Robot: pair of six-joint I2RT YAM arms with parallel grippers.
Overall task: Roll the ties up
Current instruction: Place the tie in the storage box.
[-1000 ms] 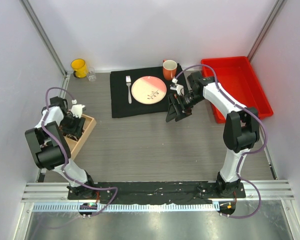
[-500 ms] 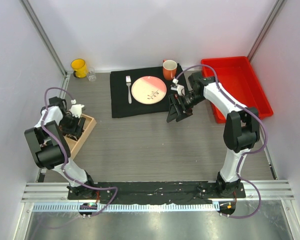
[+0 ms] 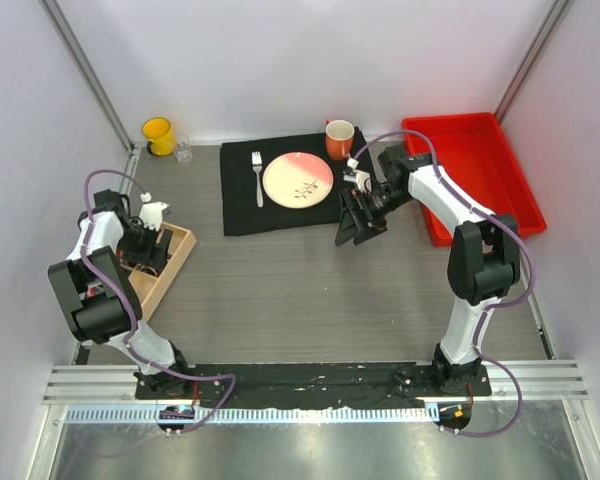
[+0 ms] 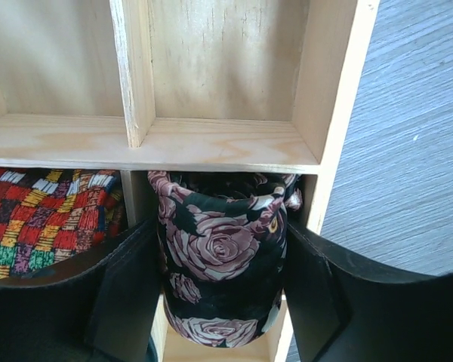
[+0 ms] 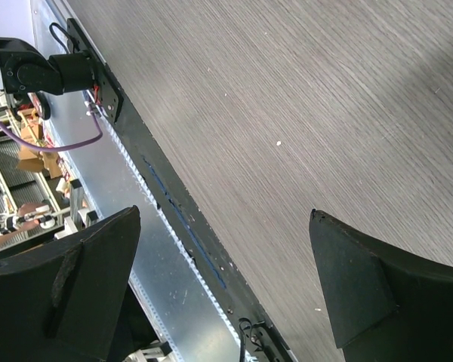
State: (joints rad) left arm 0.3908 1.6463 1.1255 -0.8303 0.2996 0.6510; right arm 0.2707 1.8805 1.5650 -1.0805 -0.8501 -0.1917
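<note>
Straddling the rolled floral tie (image 4: 223, 264) inside a near compartment of the wooden box (image 4: 234, 143), with the left gripper (image 4: 221, 249) alone on the job.

The coil sits squarely between the left fingers (image 4: 132, 286), which flank its curved sides. Whether they press on the fabric or stand just clear of it cannot be told. Its long axis runs along the fingers, one end facing the cross divider, so a straight pull back along that line looks like the clean way out. The checked tie (image 4: 45, 219) fills the neighbouring compartment to the left in the wrist view. The right gripper (image 5: 225, 219) hangs well apart across the table (image 5: 325, 90), beside the placemat (image 3: 242, 205), with its fingers spread wide on nothing. The left arm is clearly the nearer one.
</note>
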